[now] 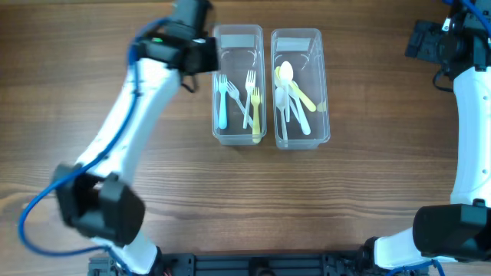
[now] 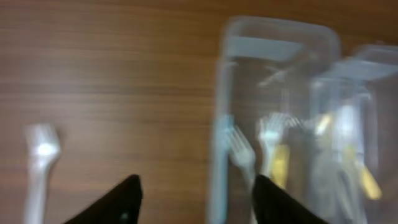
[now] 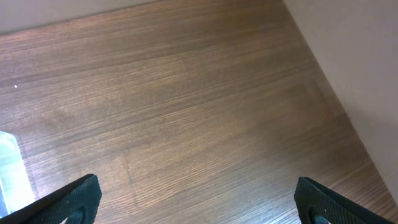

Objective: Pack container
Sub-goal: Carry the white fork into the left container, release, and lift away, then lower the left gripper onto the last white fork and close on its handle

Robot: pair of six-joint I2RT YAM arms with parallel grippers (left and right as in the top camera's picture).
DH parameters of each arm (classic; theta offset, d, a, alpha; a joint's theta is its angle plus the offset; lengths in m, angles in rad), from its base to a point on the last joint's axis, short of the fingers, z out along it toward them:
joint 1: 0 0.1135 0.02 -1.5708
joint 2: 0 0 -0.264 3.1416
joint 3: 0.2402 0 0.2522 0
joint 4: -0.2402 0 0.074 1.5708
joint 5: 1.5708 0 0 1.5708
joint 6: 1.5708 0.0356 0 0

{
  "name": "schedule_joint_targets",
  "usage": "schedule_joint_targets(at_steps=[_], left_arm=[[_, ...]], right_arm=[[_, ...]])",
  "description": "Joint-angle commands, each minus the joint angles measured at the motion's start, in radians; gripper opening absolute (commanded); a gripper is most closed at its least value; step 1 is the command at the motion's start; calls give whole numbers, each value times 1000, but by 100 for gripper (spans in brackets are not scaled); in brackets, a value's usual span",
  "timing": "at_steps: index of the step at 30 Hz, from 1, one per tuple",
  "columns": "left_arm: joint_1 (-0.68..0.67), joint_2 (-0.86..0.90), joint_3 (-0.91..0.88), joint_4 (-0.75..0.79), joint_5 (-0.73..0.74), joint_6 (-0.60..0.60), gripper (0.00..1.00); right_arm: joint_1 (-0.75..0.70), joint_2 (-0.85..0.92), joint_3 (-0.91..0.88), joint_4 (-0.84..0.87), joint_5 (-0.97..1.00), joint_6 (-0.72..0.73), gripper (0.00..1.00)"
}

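Two clear plastic containers stand side by side. The left container (image 1: pixel 238 34) holds blue, white and yellow forks (image 1: pixel 250 96). The right container (image 1: pixel 296 37) holds white and yellow spoons (image 1: pixel 287 77). My left gripper (image 1: pixel 196 54) hovers at the left container's far left corner, open and empty; its wrist view (image 2: pixel 199 202) is blurred. That view shows the left container (image 2: pixel 273 46) and a white fork (image 2: pixel 39 155) lying on the table left of it. The arm hides this fork in the overhead view. My right gripper (image 1: pixel 426 40) is open and empty at the far right (image 3: pixel 199 199).
The wooden table (image 1: pixel 345 199) carries only the two containers and the loose fork. A clear container corner (image 3: pixel 9 168) shows at the left edge of the right wrist view. A pale wall or edge (image 3: pixel 354 50) lies to the right there.
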State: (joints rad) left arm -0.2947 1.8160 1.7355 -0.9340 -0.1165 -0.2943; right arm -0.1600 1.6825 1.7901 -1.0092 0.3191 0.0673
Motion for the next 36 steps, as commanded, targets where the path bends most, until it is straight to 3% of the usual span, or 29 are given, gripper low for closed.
schedule_joint_targets(at_steps=[1,6,12,15,19,36], left_arm=[[103,-39,11,-102,-140,53,61],[232,-32,-14,-162,-143,56,49],[334,6,-87,-148,-142,60,52],[360,47,-160,-98,-122,124,51],[365,84,-222,-38,-69,214,53],[392,223,-253,10,7,341,50]], right_arm=[[2,4,8,2,17,11,100],[2,4,8,2,17,11,100],[2,4,8,2,17,11,100],[2,4,8,2,17,11,100],[2,4,8,2,17,11,100],[2,4,8,2,17,11,100]])
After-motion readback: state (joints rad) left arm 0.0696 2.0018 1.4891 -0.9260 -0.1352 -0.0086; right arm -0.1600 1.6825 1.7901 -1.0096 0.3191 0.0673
